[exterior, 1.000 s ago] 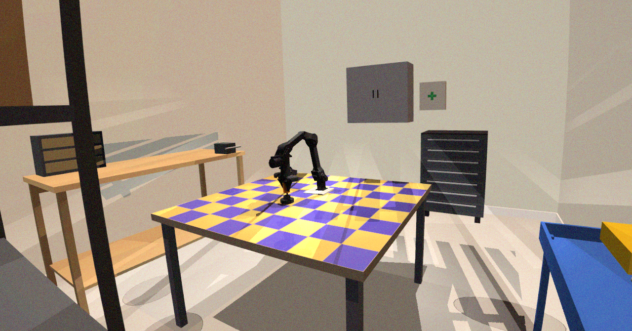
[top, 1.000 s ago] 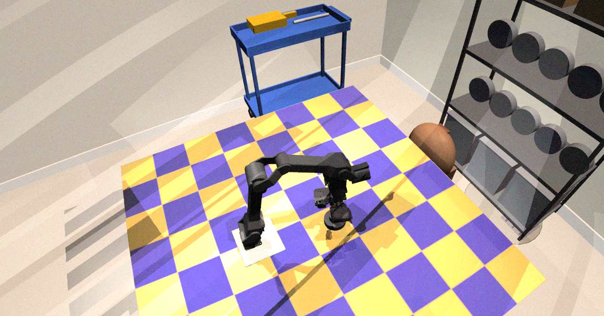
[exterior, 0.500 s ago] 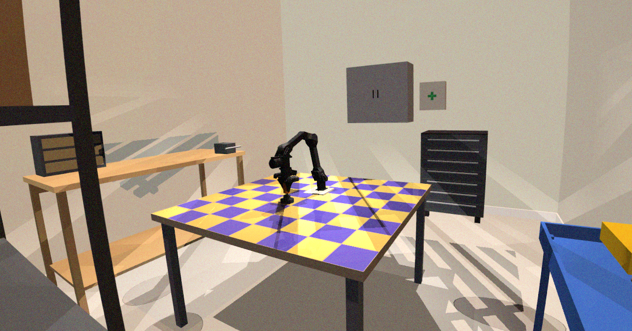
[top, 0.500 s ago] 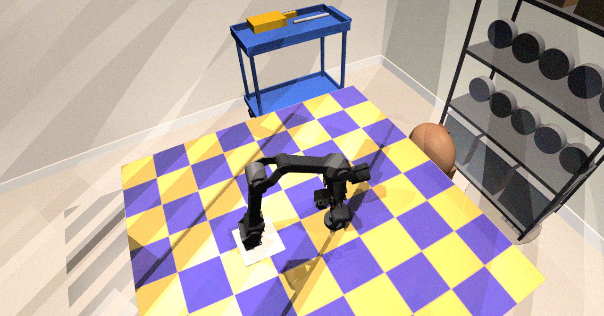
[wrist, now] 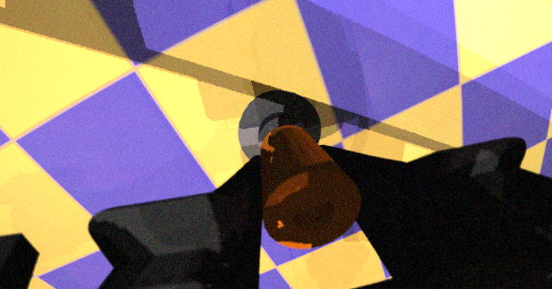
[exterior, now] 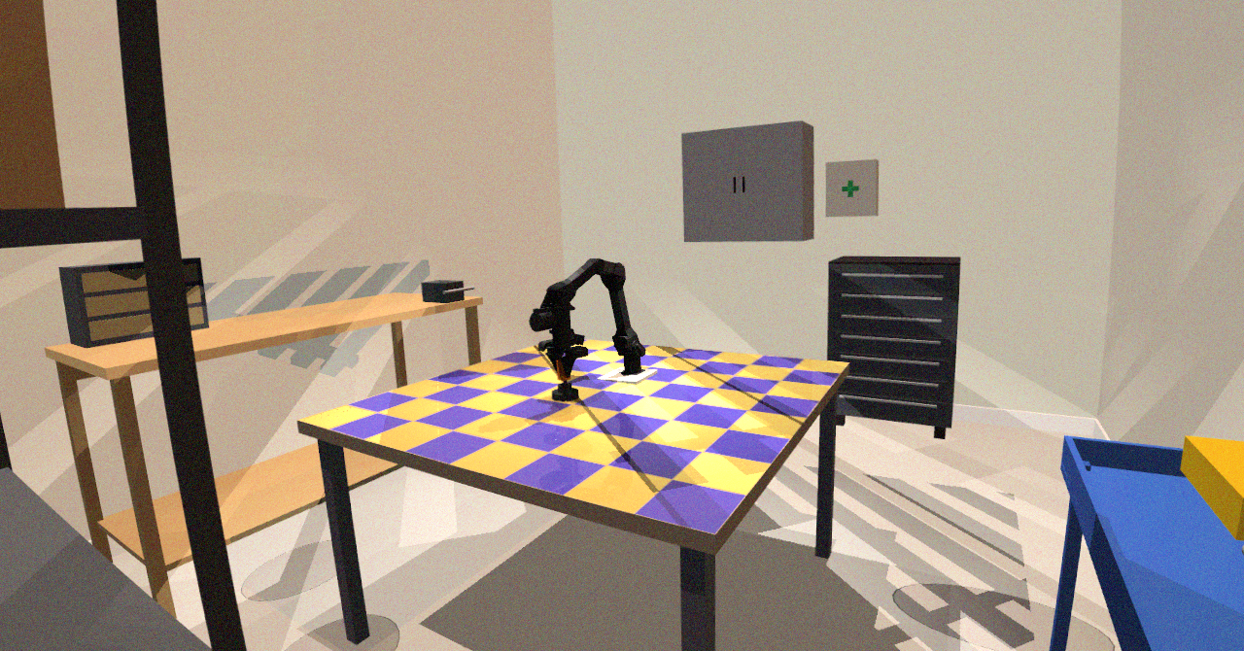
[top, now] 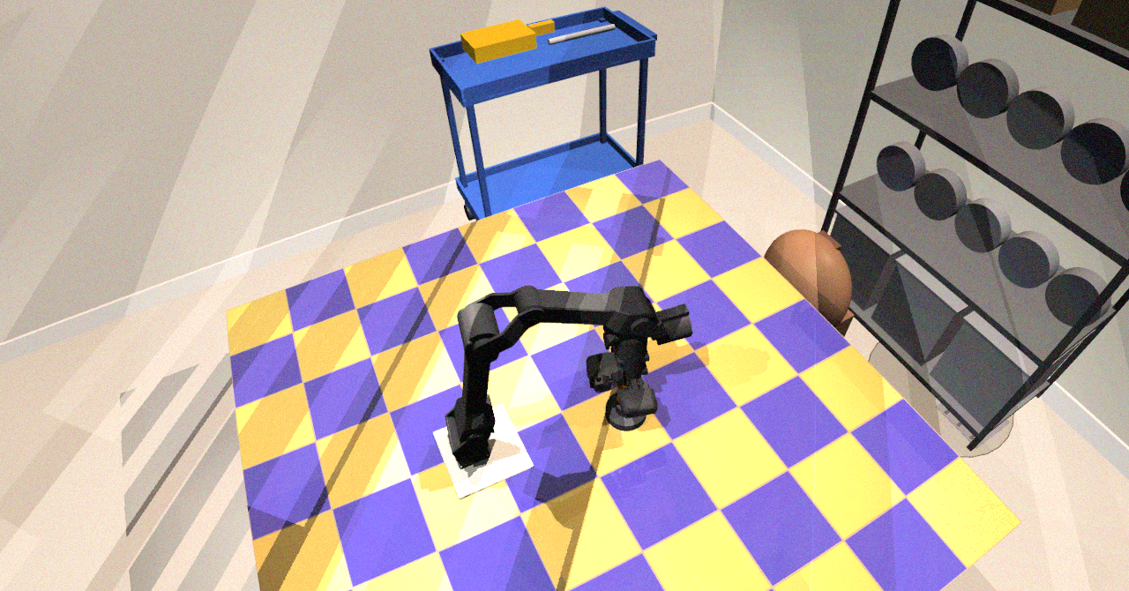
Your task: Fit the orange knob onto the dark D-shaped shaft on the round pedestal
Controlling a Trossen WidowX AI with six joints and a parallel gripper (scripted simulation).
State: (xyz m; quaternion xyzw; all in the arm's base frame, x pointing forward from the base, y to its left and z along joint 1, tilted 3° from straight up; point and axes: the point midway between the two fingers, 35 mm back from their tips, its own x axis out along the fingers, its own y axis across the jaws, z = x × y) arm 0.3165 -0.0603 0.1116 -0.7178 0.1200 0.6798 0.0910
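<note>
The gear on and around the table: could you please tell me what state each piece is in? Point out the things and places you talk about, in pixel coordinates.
End effector (top: 622, 386) (exterior: 564, 367) (wrist: 289, 156): shut on the knob
Knob (wrist: 310, 203): gripped, not let go
Pedestal (top: 624, 420) (exterior: 565, 394) (wrist: 254, 108): standing on the table
Arm (top: 552, 305) (exterior: 618, 303): bent, reaching over to the pedestal
Cabinet (exterior: 739, 182): doors closed
Drawers (exterior: 894, 342): closed
</note>
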